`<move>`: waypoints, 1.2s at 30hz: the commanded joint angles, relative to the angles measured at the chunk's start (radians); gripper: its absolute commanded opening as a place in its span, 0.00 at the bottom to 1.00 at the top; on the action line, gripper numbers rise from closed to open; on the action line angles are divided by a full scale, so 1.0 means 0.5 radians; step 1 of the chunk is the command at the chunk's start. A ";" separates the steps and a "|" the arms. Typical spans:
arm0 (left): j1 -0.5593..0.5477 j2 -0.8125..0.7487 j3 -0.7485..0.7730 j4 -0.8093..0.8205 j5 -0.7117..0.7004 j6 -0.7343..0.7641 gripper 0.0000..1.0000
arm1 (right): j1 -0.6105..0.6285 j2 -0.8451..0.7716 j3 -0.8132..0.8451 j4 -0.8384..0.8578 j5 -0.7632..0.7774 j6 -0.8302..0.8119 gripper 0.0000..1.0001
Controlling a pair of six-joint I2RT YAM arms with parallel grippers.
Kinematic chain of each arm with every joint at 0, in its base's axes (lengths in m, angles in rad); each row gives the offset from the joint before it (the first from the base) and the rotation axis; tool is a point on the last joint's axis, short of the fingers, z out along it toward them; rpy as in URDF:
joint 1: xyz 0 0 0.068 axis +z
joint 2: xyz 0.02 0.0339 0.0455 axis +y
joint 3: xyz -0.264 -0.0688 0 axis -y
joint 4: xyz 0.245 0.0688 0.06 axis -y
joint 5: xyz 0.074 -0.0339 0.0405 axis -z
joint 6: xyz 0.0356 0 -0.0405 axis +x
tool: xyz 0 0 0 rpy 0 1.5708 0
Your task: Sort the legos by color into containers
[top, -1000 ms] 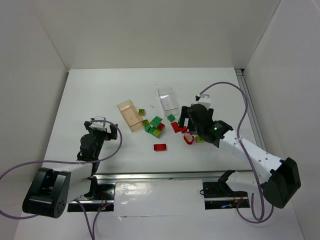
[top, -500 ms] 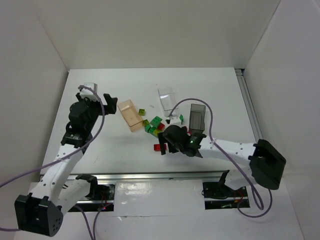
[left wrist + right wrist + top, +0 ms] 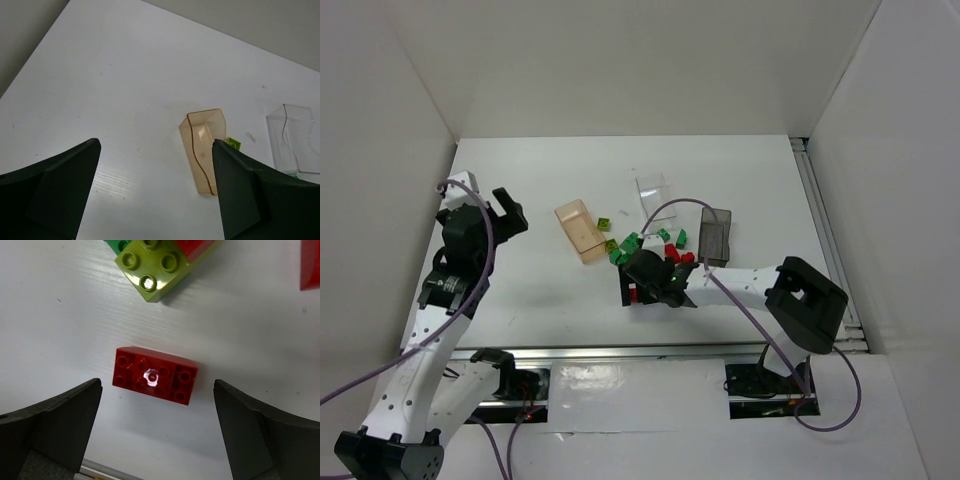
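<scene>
My right gripper hangs open over a red lego lying flat on the table. In the right wrist view that red lego lies between the open fingers of my right gripper, untouched. A lime lego lies just beyond it. More green and red legos cluster in mid-table. The peach tray, the clear tray and a dark smoky tray stand around them. My left gripper is open and empty, raised left of the peach tray.
A single lime lego lies between the peach and clear trays and shows in the left wrist view. The clear tray is at that view's right edge. White walls enclose the table on three sides.
My right arm swung left from the red pile to hover over the lone red lego, uncovering the dark tray. My left arm rose and moved to the far left.
</scene>
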 commanded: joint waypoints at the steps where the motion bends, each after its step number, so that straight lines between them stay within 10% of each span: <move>1: -0.002 -0.023 0.019 -0.066 0.053 -0.099 1.00 | 0.035 0.054 0.112 0.107 0.029 0.032 1.00; 11: -0.002 0.081 0.038 -0.066 0.151 -0.194 1.00 | 0.130 0.266 0.259 -0.043 0.204 0.071 0.93; 18: -0.002 0.057 0.111 -0.133 0.216 -0.207 1.00 | 0.204 0.205 0.348 -0.203 0.400 0.151 0.46; 27: -0.002 0.013 0.158 -0.317 -0.090 -0.320 0.96 | 0.136 -0.255 0.324 -0.501 0.652 0.173 0.46; 36: -0.002 0.099 0.197 -0.296 0.323 -0.164 1.00 | -0.633 -0.621 0.247 -0.339 0.581 -0.241 0.48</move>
